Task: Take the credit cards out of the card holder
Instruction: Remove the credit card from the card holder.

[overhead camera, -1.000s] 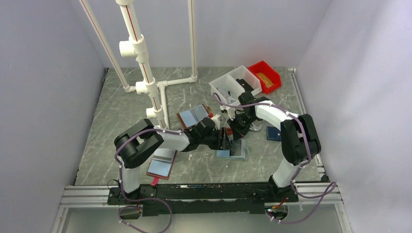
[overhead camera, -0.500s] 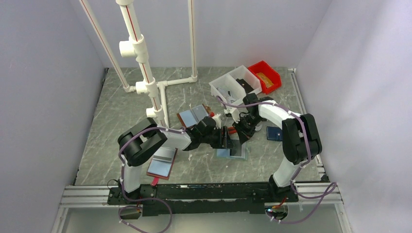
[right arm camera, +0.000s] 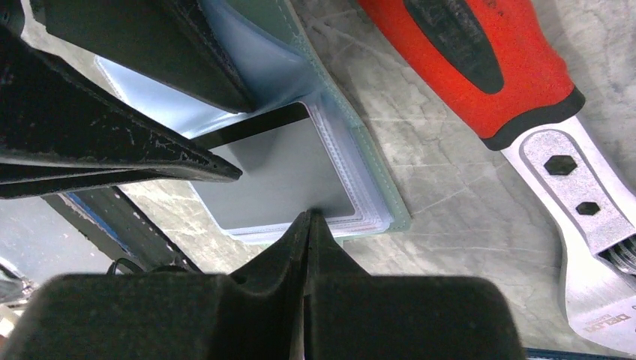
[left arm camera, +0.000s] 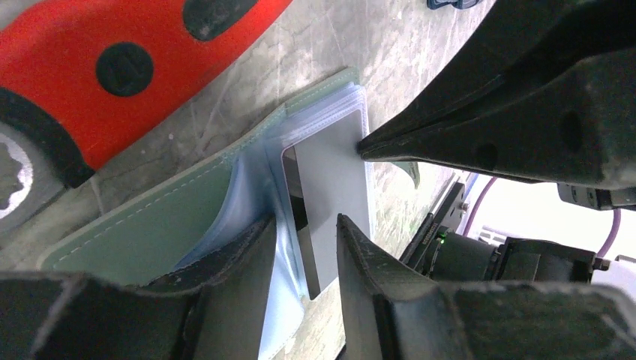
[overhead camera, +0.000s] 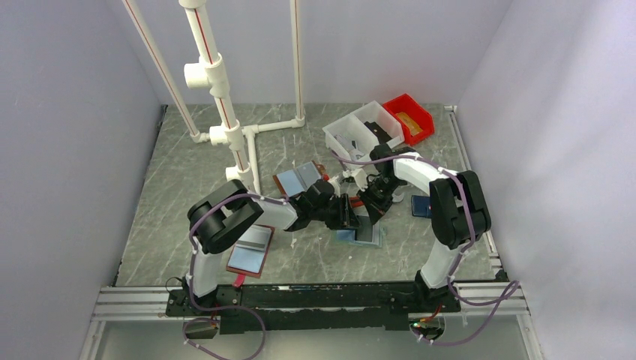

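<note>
The extraction step is judged to be in hand, with no card yet seen free of the card holder [overhead camera: 362, 234], which lies opened flat on the tabletop [overhead camera: 187, 165] near the middle, between the two arms and just near of a red-handled tool [right arm camera: 480, 67]. In the holder, a stack of clear sleeves [right arm camera: 371, 214] is seen, and a grey card [right arm camera: 277, 169] sits in the uppermost one, with a dark strip along one long edge that may be a second card; this cannot be told. The left hand [left arm camera: 304, 221] is held slightly spread, its fingers set down on the sleeves to either side of the card's end and nothing clearly pinched between them. The right hand [right arm camera: 309, 217] is pressed together to a point, and that point is laid against the card's long edge opposite the dark strip. Whether the edge is nipped or only touched cannot be told. The next move is judged to call for the holder to be pinned by the left hand while the card is caught at its edge and slid out along the sleeve, kept low so that the thin plastic is not lifted with it. Of the other containers, a white bin [overhead camera: 347, 118] with two compartments stands at the far right, small items in it too small to name, and a red bin [overhead camera: 420, 109] just right of it holds something yellowish.
</note>
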### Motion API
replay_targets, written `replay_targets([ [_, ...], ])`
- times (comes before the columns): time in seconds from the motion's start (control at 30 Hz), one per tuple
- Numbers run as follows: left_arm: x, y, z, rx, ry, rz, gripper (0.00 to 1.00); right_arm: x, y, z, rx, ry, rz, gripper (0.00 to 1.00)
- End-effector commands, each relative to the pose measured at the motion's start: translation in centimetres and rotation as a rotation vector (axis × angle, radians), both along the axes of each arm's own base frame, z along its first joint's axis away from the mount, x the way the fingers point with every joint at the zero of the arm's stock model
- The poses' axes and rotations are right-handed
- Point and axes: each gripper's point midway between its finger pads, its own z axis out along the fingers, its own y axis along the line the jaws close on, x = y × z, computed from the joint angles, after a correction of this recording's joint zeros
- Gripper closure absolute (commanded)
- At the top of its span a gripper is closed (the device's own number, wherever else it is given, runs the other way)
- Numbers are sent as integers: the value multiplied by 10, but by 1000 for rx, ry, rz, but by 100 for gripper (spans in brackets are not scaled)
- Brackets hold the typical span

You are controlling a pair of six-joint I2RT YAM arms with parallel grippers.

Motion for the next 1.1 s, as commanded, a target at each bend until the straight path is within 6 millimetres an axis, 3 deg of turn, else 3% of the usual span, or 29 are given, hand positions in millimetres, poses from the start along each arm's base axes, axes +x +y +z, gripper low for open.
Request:
replay_targets([
  [0.0, -1, -2, -19, 36, 36, 10, 59, -22, -3, -38, -84, 87, 54, 99],
  [0.17, -2, -5, -18, 11, 36, -6, 73, -24, 0, -39, -87, 93, 61, 99],
  [0.33, -4, -7, -8, -34, 15, -21, 76, -23, 5, -36, -61, 92, 54, 100],
  [0.57, -7, -11, 9, -97, -15, -46, 100, -25, 13, -34, -30, 104, 50, 100],
  [0.73, -7, -4, 16, -85, -51, -45, 99, -23, 12, -37, -47, 98, 46, 100],
  [0.8, -7, 0, 19, -73, -65, -36, 78, -22, 11, -38, -53, 93, 43, 100],
  [0.87, -7, 3, 23, -70, -77, -32, 69, -22, 11, -38, -56, 92, 41, 100],
  [1.07, -9, -1, 27, -104, -66, -43, 65, -22, 10, -39, -63, 93, 37, 100],
])
